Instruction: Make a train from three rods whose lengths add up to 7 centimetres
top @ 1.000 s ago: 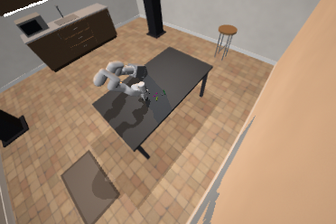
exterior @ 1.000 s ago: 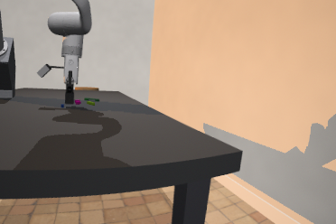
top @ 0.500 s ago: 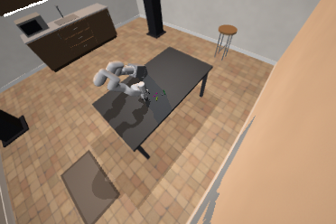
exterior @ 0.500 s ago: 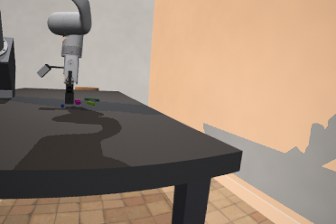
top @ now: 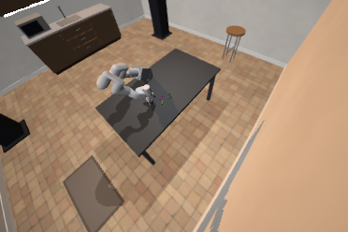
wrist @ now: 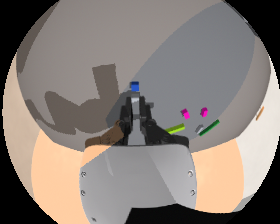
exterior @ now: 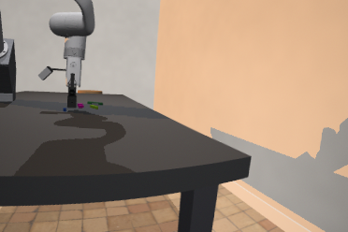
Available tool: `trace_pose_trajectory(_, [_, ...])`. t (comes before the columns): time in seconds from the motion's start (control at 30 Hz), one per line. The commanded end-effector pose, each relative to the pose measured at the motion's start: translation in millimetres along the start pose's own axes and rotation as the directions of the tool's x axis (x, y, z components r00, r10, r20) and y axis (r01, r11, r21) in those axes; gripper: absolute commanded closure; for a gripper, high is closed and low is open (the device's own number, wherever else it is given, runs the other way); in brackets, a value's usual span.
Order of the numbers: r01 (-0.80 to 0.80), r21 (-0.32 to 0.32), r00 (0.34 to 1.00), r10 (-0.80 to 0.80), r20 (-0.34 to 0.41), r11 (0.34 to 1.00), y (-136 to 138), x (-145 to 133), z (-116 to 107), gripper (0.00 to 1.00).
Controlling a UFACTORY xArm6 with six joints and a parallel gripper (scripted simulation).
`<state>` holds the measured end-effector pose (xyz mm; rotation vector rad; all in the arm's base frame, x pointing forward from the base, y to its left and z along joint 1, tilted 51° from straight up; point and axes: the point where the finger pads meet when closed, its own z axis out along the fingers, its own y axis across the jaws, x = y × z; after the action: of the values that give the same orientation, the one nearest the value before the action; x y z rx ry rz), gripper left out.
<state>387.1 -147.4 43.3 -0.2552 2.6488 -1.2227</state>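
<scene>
My gripper (exterior: 71,104) (wrist: 135,104) (top: 151,99) points straight down, close over the dark table (exterior: 154,150) (top: 187,70). It is shut on a grey rod; a small blue rod (wrist: 134,86) (exterior: 65,109) lies just beyond the fingertips. Most of the grip is hidden by the fingers. To the right lie two magenta rods (wrist: 185,113) (wrist: 204,111), one of which shows in the exterior view (exterior: 80,106). A lime rod (wrist: 176,130) (exterior: 94,107), a green rod (wrist: 209,126) (exterior: 94,103) and a small grey rod (wrist: 200,128) lie there too, all flat and apart from the gripper.
The rods sit in a small cluster near the middle of the table's long side. The arm's base (top: 142,74) stands at the table edge. A stool (top: 235,31) and a second arm on a pedestal (top: 159,9) stand far off on the floor.
</scene>
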Motion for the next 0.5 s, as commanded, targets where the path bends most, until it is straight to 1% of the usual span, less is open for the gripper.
trace_pose_trajectory(0.0, [0.000,0.000,1.000,0.000,0.002,1.000,0.0,-0.8,-0.5,0.96])
trace_pose_trajectory(0.47, [0.000,0.000,1.000,0.000,0.002,1.000,0.0,-0.8,5.8,0.96])
